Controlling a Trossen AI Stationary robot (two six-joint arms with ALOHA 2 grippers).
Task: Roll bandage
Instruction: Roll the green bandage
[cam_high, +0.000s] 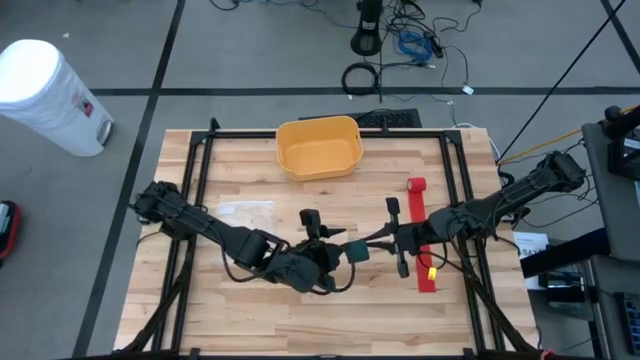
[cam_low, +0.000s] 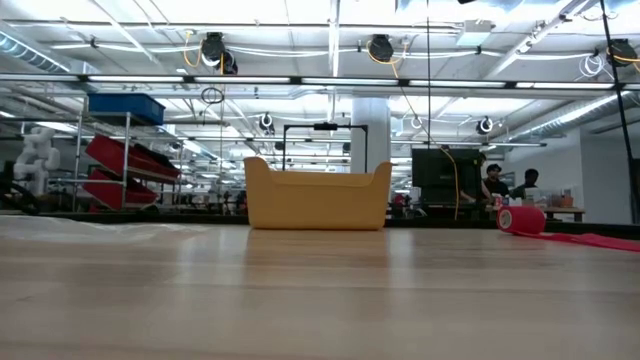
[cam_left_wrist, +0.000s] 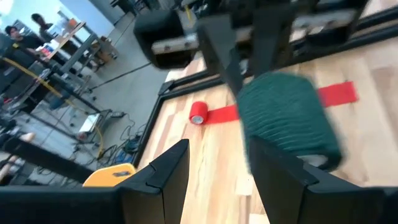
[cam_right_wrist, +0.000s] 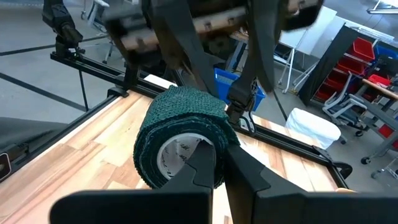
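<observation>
A grey floor (cam_high: 250, 60) crossed by dark lines is seen around the wooden worktop (cam_high: 250, 320). A white bin (cam_high: 50, 95) stands off the far left corner, cables (cam_high: 410, 45) beyond the far edge. Ceiling lights (cam_low: 300, 12) and red shelving (cam_low: 130, 160) are visible behind.

bin (cam_high: 318, 146) at table (cam_high: 230, 310) rear, bandage (cam_high: 423, 235) right

I see a dark green bandage roll (cam_right_wrist: 180, 134) lifted above the table centre, and a red bandage (cam_high: 423, 232) lying half unrolled, its rolled end (cam_high: 416, 185) near the right side.
</observation>
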